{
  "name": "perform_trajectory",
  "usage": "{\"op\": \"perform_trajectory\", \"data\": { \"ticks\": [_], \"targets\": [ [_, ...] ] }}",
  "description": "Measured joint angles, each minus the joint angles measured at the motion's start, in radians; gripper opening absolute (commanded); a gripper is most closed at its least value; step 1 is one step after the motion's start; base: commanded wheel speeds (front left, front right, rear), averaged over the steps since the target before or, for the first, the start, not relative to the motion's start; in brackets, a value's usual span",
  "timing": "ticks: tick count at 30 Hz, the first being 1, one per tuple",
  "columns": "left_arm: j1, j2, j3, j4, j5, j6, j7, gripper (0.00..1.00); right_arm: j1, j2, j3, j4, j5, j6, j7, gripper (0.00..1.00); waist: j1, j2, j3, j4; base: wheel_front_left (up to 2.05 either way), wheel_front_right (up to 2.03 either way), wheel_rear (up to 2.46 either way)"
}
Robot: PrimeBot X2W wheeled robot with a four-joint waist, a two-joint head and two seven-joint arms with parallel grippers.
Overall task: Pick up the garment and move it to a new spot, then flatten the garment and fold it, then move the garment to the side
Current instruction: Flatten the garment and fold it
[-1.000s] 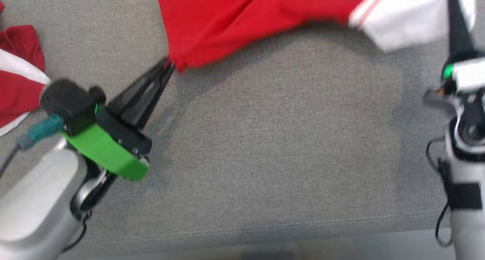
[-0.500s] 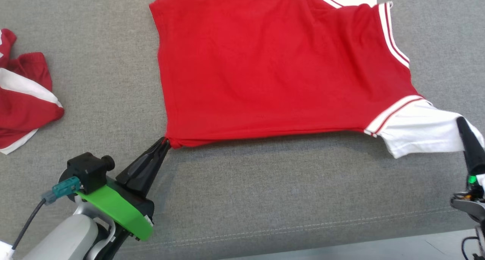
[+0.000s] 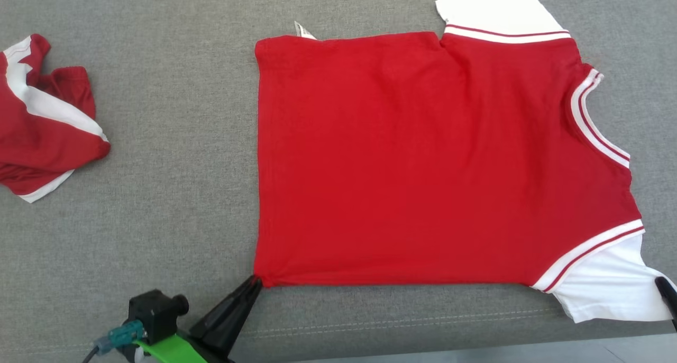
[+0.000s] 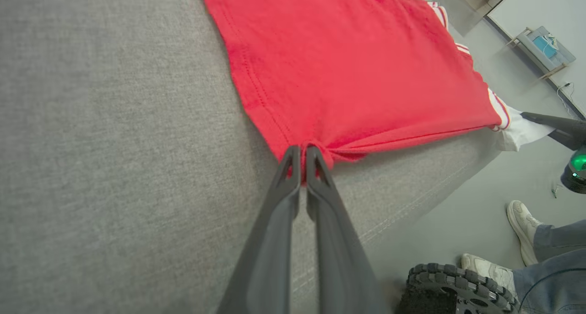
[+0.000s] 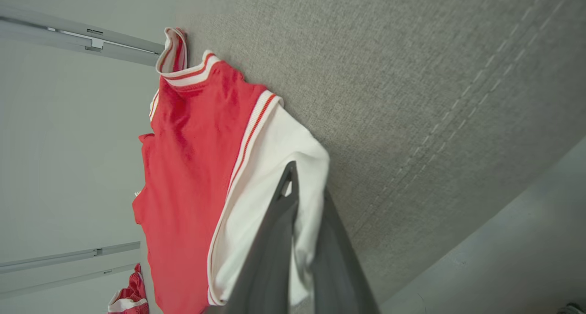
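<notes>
The garment [image 3: 423,156] is a red T-shirt with white striped sleeves, lying spread flat on the grey cushioned surface [image 3: 174,236], hem to the left and collar to the right. My left gripper [image 3: 256,281] is shut on the near hem corner; in the left wrist view the left gripper [image 4: 302,154] pinches bunched red cloth [image 4: 348,76]. At the right edge, my right gripper [image 3: 662,283] is shut on the near white sleeve [image 3: 608,289]. The right wrist view shows the sleeve [image 5: 274,167] caught between the right gripper's [image 5: 304,179] fingers.
A second crumpled red and white garment [image 3: 47,125] lies at the far left of the surface. The stitched front edge [image 3: 423,320] runs just below the shirt, with floor beyond. A person's shoes [image 4: 522,222] and a robot wheel [image 4: 453,286] are on the floor.
The head camera has shifted. The garment, held up and stretched between the grippers before, now lies spread flat on the surface. Both grippers have stayed shut on it, drawn toward the front edge.
</notes>
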Motion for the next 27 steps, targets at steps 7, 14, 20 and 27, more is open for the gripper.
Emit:
{"op": "perform_trajectory", "data": {
  "ticks": [7,14,20,27],
  "targets": [
    [0.042,0.011,-0.016,0.0,-0.026,-0.008,0.0,0.0,0.001,-0.001,0.009,-0.041,0.001,0.033,0.004,0.0,0.0,0.0,0.023,0.016,0.0,0.0,0.0],
    [0.04,0.017,-0.002,0.005,-0.023,-0.012,0.0,0.0,0.001,-0.01,0.052,-0.057,0.0,0.042,0.038,0.0,0.0,0.0,0.015,0.017,0.0,0.0,0.0],
    [0.041,0.011,0.014,0.011,-0.023,-0.013,0.0,0.12,0.028,-0.03,0.067,-0.031,-0.015,0.042,0.056,0.0,0.0,0.0,-0.011,0.005,0.0,0.0,0.0],
    [0.073,-0.014,-0.022,0.063,-0.025,-0.017,0.0,0.83,0.029,-0.05,0.063,0.002,-0.061,0.042,0.053,0.38,0.0,0.0,-0.047,-0.019,0.0,0.0,0.0]
  ]
}}
